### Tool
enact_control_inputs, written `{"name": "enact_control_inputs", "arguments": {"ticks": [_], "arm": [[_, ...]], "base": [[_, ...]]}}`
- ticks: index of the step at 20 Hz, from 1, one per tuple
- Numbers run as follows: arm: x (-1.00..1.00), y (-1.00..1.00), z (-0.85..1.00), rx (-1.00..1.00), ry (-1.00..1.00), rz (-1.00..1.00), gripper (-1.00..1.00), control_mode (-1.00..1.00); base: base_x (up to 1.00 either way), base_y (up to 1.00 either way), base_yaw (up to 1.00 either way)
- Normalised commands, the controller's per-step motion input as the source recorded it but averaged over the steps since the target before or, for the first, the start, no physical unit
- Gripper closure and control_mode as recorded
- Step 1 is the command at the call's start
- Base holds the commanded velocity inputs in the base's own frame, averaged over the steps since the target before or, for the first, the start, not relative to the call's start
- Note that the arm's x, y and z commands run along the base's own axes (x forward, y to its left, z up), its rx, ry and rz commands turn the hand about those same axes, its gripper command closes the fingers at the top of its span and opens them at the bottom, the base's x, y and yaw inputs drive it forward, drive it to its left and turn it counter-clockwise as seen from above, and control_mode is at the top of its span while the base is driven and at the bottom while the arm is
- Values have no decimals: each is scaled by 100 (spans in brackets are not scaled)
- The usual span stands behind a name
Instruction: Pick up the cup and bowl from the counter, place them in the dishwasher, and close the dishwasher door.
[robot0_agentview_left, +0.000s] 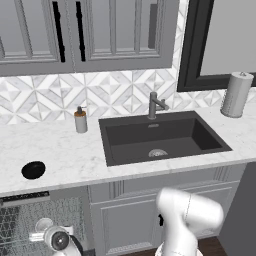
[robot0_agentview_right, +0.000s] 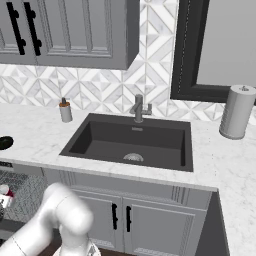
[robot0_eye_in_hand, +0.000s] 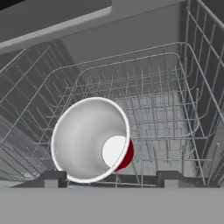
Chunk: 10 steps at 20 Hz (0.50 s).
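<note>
The red cup (robot0_eye_in_hand: 90, 139) with its whitish inside lies tilted in the dishwasher's grey wire rack (robot0_eye_in_hand: 175, 109), mouth towards the hand camera. My gripper (robot0_eye_in_hand: 110, 177) is open just above it, the fingertips (robot0_eye_in_hand: 52, 177) spread wider than the cup's rim. My hand (robot0_agentview_left: 55, 239) hangs low over the rack (robot0_agentview_left: 25, 222), under the dark control strip (robot0_agentview_left: 25, 197). The small black bowl (robot0_agentview_left: 33, 170) (robot0_agentview_right: 4, 143) sits on the white marble counter (robot0_agentview_left: 65, 150), left of the sink. The dishwasher door is out of view.
A dark sink (robot0_agentview_left: 160, 137) with a faucet (robot0_agentview_left: 155, 105) lies in the middle of the counter. A soap dispenser (robot0_agentview_left: 80, 120) stands by the backsplash and a paper towel roll (robot0_agentview_left: 236, 94) at the right. Grey cupboard doors (robot0_agentview_right: 150, 220) sit under the sink.
</note>
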Motion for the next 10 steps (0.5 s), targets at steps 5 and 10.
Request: {"name": "enact_control_inputs", "arguments": {"ticks": [5,10], "arm": [[-83,0,72,0,-11,0,-100,-100],[-46,-8,93,0,-6,0,-100,-100]], "base": [[0,0,0],[0,0,0]]}}
